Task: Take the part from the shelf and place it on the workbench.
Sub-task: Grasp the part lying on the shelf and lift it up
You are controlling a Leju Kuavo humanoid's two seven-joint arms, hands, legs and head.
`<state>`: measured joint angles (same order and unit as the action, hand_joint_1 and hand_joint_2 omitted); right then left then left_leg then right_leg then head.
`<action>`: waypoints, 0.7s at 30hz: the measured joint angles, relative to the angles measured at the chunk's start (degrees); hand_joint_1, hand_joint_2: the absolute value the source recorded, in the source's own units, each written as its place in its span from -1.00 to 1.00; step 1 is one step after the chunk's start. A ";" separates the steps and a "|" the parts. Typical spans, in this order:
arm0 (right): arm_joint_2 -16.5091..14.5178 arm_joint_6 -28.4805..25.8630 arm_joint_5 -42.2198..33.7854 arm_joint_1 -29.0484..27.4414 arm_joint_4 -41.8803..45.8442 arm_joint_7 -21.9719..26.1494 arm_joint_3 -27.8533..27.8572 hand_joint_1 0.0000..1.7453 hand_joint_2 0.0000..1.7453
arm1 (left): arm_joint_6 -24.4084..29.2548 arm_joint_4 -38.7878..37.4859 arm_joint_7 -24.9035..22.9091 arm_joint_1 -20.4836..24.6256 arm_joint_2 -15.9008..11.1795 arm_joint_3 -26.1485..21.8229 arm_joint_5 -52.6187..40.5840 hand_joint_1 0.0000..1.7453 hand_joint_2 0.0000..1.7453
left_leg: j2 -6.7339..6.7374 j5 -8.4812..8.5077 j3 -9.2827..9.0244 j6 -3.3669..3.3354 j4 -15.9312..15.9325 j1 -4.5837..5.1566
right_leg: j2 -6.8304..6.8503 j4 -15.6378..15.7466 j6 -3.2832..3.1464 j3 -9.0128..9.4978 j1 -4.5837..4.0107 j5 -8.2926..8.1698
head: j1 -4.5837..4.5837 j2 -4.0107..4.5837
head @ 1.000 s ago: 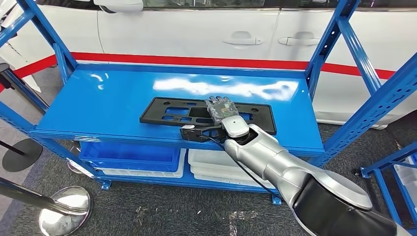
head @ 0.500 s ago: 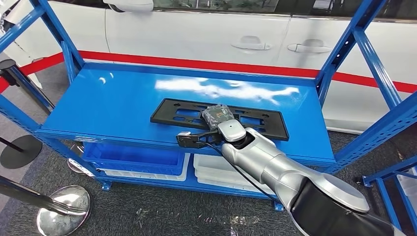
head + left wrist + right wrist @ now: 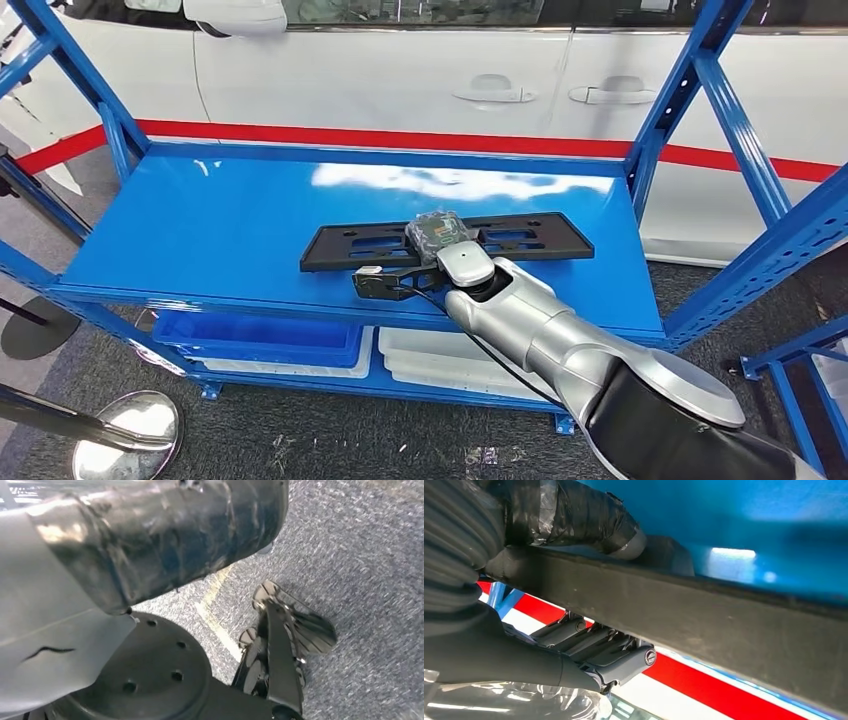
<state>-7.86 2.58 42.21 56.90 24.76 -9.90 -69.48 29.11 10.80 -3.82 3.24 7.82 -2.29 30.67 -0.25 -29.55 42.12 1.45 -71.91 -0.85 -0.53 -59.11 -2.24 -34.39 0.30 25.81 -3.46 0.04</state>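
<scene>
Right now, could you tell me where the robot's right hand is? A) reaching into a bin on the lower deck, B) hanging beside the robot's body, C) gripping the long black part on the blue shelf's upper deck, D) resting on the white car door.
C: in the head view the right hand closes over the middle of the long black part, on the blue shelf.

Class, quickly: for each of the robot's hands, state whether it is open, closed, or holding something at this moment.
Left hand: open, holding nothing.
Right hand: closed on the long flat black plastic panel, which is at the blue metal shelf.
</scene>
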 joint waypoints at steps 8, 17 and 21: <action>-0.13 -0.02 0.00 0.34 -0.12 0.35 -0.79 1.00 1.00 | -0.01 0.00 0.09 0.14 0.00 0.00 0.05 -1.00 -1.00 | -0.13 5.06 -6.59 -1.83 14.07 0.37 | -0.23 -0.24 1.80 0.72 -0.25 1.40 | 0.16 -0.01; -0.45 -0.02 -0.05 0.66 -0.15 2.75 -1.90 1.00 1.00 | -0.16 0.00 0.96 0.36 0.00 -0.02 0.77 -1.00 0.50 | -0.22 4.33 -7.03 -2.15 13.52 0.87 | 0.34 0.86 0.96 2.19 -0.30 1.48 | 0.98 0.00; -0.45 -0.01 -0.22 0.78 -0.15 3.03 -2.21 1.00 1.00 | -0.18 0.00 1.77 0.34 0.00 -0.02 1.51 -1.00 1.00 | -0.23 4.32 -7.04 -2.19 13.52 0.86 | 0.37 0.91 1.02 2.21 -0.31 1.45 | 1.01 0.00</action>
<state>-8.31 2.57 41.99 57.68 24.61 -6.87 -71.69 28.93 10.80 -2.06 3.57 7.82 -2.32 32.18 -0.47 -25.24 35.08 -0.74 -58.39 0.02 -0.16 -58.20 -1.22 -32.18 -0.01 27.26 -2.46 0.04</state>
